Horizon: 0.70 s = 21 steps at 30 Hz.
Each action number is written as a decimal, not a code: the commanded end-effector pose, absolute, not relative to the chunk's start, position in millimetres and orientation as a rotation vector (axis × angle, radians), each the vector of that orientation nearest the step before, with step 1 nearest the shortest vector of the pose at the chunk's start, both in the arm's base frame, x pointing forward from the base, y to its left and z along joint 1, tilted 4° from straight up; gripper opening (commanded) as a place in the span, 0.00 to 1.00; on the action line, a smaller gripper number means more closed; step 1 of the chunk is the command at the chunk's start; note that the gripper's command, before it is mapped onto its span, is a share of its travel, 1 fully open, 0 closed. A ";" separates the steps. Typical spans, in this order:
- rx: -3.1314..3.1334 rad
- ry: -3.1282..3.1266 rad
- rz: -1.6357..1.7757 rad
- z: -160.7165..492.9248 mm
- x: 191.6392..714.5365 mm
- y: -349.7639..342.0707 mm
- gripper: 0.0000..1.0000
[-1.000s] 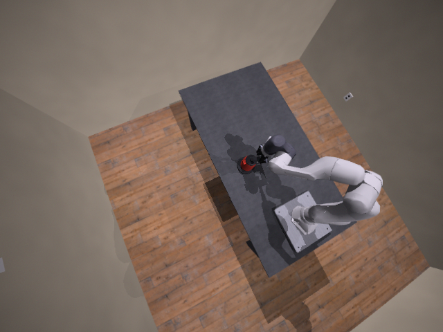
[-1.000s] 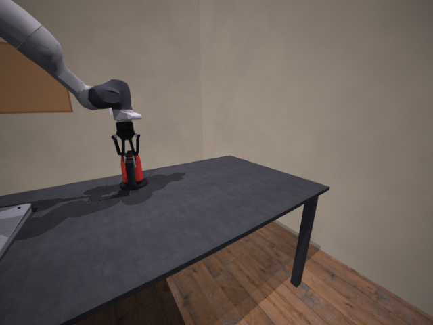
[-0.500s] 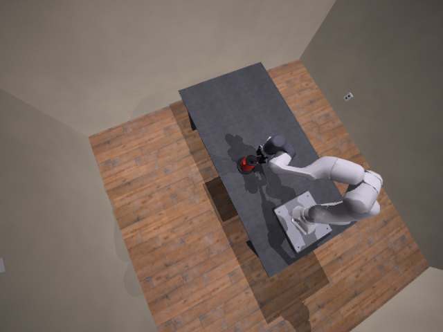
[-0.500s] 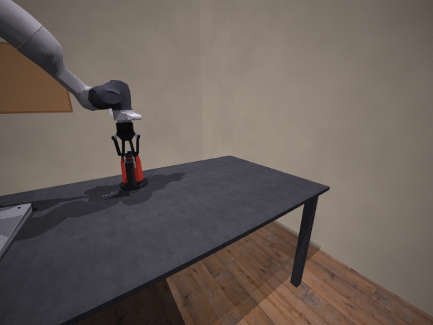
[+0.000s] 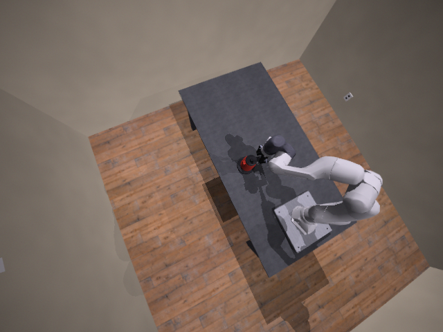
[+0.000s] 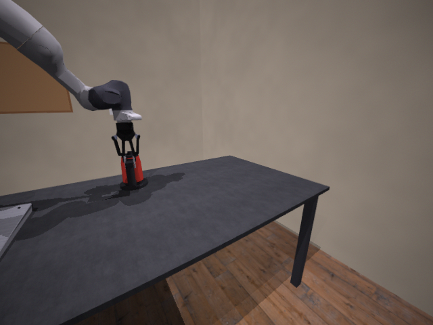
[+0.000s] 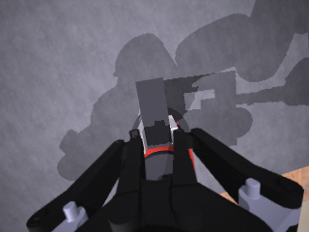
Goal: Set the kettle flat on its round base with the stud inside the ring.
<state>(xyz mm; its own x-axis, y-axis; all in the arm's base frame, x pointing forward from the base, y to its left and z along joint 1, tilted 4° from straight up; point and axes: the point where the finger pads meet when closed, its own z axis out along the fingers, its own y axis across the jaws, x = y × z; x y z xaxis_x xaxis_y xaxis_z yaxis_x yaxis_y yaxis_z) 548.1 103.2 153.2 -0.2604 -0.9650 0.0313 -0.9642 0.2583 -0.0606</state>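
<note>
The red kettle [image 5: 245,162] [image 6: 139,170] [image 7: 161,152] stands upright over its dark round base [image 5: 239,169] [image 6: 140,184] near the middle of the table [image 5: 243,96] [image 6: 227,196] [image 7: 58,58]. In the side view its foot seems to rest on the base, and the stud is hidden. My gripper [image 5: 257,158] [image 6: 130,159] [image 7: 157,125] comes down from above and is shut on the kettle's dark upright handle bar [image 6: 130,174] [image 7: 154,113]. In the wrist view the fingers clamp the bar from both sides, and the base's rim shows around the kettle.
The arm's grey mounting plate [image 5: 283,214] [image 6: 13,217] lies at one end of the table. The table's long edge runs close to the kettle on the side away from the arm. A wooden floor lies below.
</note>
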 end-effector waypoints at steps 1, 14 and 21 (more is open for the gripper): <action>-1.893 2.481 -0.114 154.4 550.8 103.7 0.00; -1.893 2.481 -0.114 152.0 551.0 103.6 0.00; -1.893 2.481 -0.114 152.0 551.0 103.6 0.00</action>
<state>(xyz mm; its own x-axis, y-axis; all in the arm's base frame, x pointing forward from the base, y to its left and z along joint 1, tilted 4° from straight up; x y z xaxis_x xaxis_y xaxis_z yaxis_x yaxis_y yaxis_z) 548.2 103.0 150.2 -0.2604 -0.9650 0.0313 -0.9642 0.2582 -0.0605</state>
